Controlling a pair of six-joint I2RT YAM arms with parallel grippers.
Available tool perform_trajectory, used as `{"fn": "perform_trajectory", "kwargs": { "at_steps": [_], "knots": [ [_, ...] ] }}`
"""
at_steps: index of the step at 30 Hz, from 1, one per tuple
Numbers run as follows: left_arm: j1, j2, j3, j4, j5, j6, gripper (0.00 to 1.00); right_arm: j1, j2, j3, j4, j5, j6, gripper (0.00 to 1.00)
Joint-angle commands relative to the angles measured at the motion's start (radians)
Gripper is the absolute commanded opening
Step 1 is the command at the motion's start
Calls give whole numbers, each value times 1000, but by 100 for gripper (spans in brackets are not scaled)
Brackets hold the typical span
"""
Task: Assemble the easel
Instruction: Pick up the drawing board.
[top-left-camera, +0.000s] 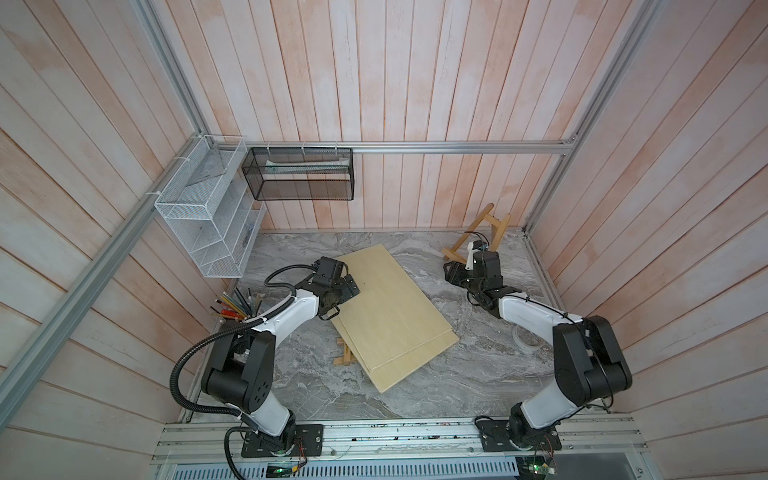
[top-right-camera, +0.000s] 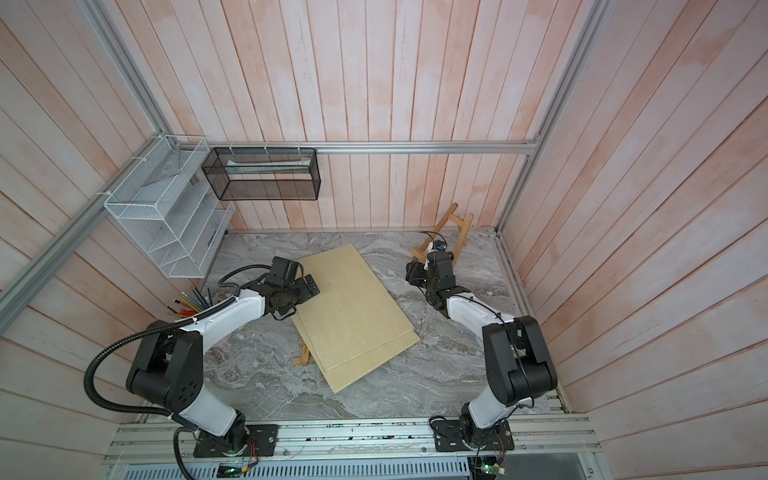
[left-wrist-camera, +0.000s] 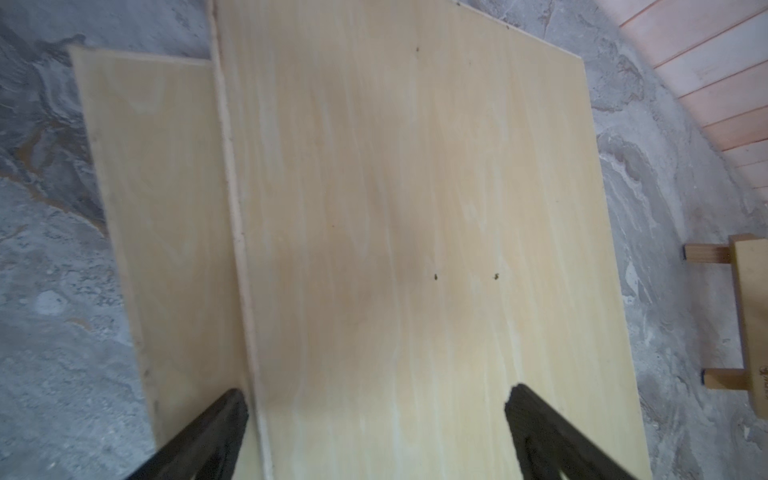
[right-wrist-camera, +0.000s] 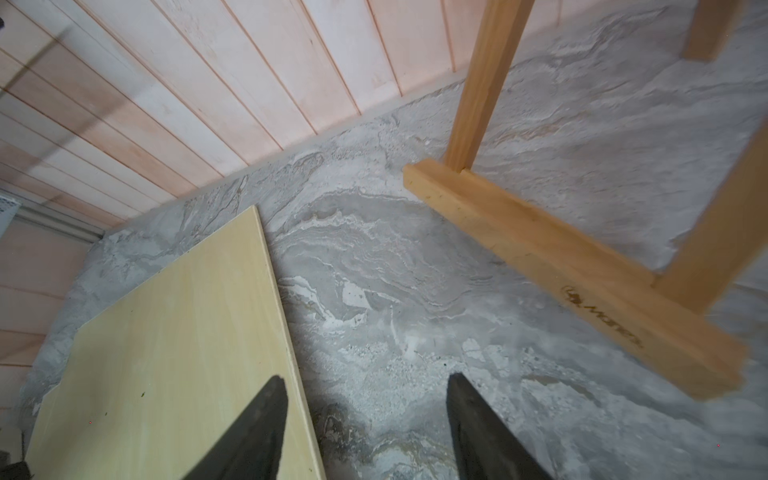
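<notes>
A grey marbled counter (top-left-camera: 478, 374) sits inside pink plank walls (top-left-camera: 415, 83). The easel (top-left-camera: 473, 225) stands tilted in the far right corner. The right hand (right-wrist-camera: 365, 382) hovers just to the near left of it, apart from it, jaws partly spread with nothing between them. The left hand (left-wrist-camera: 376, 399), spread wide and empty, hangs over the far-left edge of two stacked pale boards (top-left-camera: 395, 307) mid-counter. A small slatted wooden piece (top-left-camera: 345, 353) pokes out from under their near-left edge.
</notes>
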Motion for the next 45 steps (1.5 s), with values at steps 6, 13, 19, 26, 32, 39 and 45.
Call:
{"fn": "perform_trajectory", "kwargs": {
  "at_steps": [6, 13, 19, 26, 32, 39, 45],
  "knots": [
    [-57, 126, 67, -92, 42, 42, 100, -9, 208, 58, 83, -274, 80, 62],
    [-58, 176, 91, -84, 37, 56, 100, -9, 290, 55, 145, -396, 108, 60],
    [-58, 241, 119, -84, 24, 69, 100, -9, 311, 30, 198, -501, 112, 57],
    [-58, 293, 144, -81, 30, 87, 94, -9, 314, 20, 292, -648, 138, 51],
    [-59, 344, 158, -84, 30, 110, 83, -6, 266, 37, 385, -741, 198, 43],
    [-59, 359, 140, -72, 34, 112, 81, 2, 187, 108, 287, -748, 156, 42],
    [-61, 357, 138, -57, 44, 122, 80, 12, 157, 177, 148, -707, 64, 40]
  ]
}}
